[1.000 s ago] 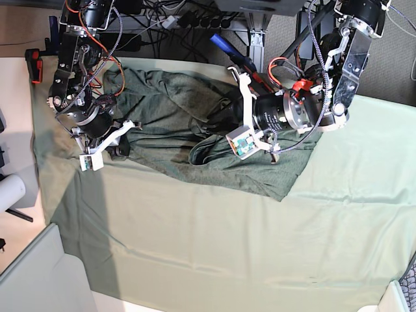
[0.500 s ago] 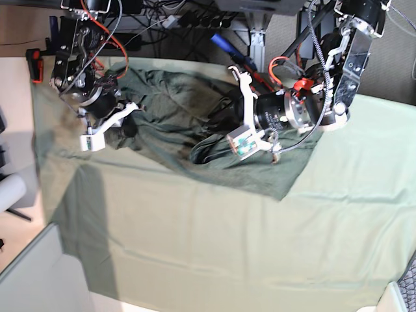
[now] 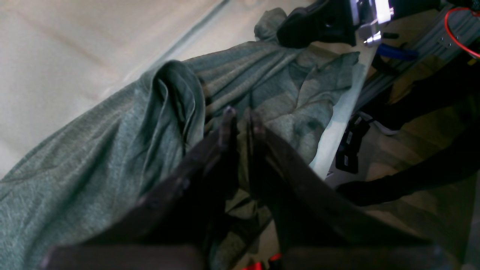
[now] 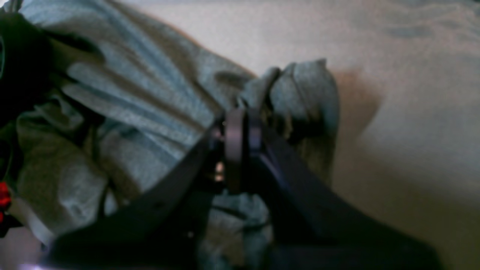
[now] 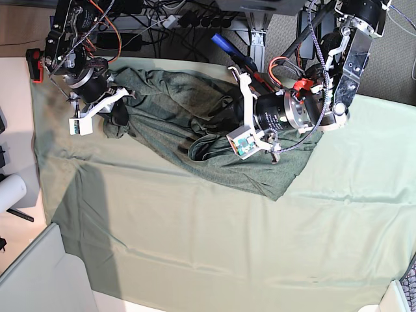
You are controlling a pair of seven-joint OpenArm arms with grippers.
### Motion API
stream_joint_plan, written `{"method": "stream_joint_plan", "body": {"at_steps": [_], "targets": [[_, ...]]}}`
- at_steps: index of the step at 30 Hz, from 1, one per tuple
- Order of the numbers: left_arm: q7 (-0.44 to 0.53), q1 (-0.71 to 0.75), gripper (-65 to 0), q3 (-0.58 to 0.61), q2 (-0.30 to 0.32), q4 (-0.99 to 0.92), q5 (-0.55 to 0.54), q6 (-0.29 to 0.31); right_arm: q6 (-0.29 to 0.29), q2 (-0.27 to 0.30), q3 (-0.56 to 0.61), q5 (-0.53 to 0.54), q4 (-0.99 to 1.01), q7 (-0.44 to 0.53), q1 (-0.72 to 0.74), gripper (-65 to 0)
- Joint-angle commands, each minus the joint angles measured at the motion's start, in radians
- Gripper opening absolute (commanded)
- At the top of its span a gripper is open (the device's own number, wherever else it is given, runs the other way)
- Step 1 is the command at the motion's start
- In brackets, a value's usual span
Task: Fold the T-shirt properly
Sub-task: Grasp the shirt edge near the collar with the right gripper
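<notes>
The dark olive T-shirt (image 5: 188, 127) lies crumpled across the back of the mint table cloth (image 5: 195, 227). At its left end a bunch of fabric (image 4: 303, 90) gathers at the tips of my right gripper (image 5: 117, 116), whose jaws (image 4: 243, 118) look shut on the T-shirt in the blurred right wrist view. My left gripper (image 5: 218, 117) lies low over the shirt's middle. In the left wrist view its fingers (image 3: 243, 114) stand almost together with T-shirt fabric (image 3: 112, 150) pinched between them.
Cables and a power strip (image 5: 195, 19) run behind the table's back edge. A blue-handled tool (image 5: 221, 44) lies there too. A red and black object (image 5: 34, 65) sits at the far left corner. A white roll (image 5: 10, 192) stands off the left side.
My right gripper has moved back and left toward the far corner, dragging the shirt's left end with it. The shirt is stretched further left. The left arm has hardly moved.
</notes>
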State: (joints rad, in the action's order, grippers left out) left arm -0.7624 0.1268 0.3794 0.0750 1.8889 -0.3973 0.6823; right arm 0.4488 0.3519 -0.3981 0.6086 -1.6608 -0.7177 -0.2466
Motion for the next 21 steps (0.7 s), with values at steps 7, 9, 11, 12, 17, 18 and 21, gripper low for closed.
{"method": "stream_joint_plan", "body": {"at_steps": [7, 9, 11, 12, 17, 18, 21], "targets": [[0.024, -0.01, -60.4, 0.001, -0.005, 0.016, -0.001, 0.016, 0.021, 0.016, -0.01, 0.047, -0.131, -0.043, -0.011, -39.3], [0.021, -0.01, -60.4, 0.001, -0.005, 0.016, 0.007, 0.016, 0.021, 0.017, -0.01, 0.046, -0.208, -0.05, -0.037, -39.3], [0.021, -0.01, -60.4, 0.001, -0.005, 0.016, 0.015, 0.016, 0.024, 0.017, -0.01, 0.046, -0.279, -0.07, -0.074, -39.3], [0.021, -0.01, -60.4, 0.001, -0.003, 0.016, 0.016, 0.016, 0.027, 0.017, -0.01, 0.045, -0.308, -0.077, -0.098, -39.3], [0.025, -0.013, -60.4, 0.001, 0.034, 0.016, 0.008, 0.016, 0.027, 0.017, -0.01, 0.006, -0.389, -0.079, -0.227, -39.3], [0.025, -0.012, -60.4, 0.001, 0.042, 0.016, 0.005, 0.016, 0.027, 0.018, -0.01, -0.011, -0.39, -0.077, -0.249, -39.3], [0.023, -0.013, -60.4, 0.001, 0.057, 0.016, -0.011, 0.016, 0.028, 0.019, -0.01, -0.06, -0.39, -0.054, -0.309, -39.3]]}}
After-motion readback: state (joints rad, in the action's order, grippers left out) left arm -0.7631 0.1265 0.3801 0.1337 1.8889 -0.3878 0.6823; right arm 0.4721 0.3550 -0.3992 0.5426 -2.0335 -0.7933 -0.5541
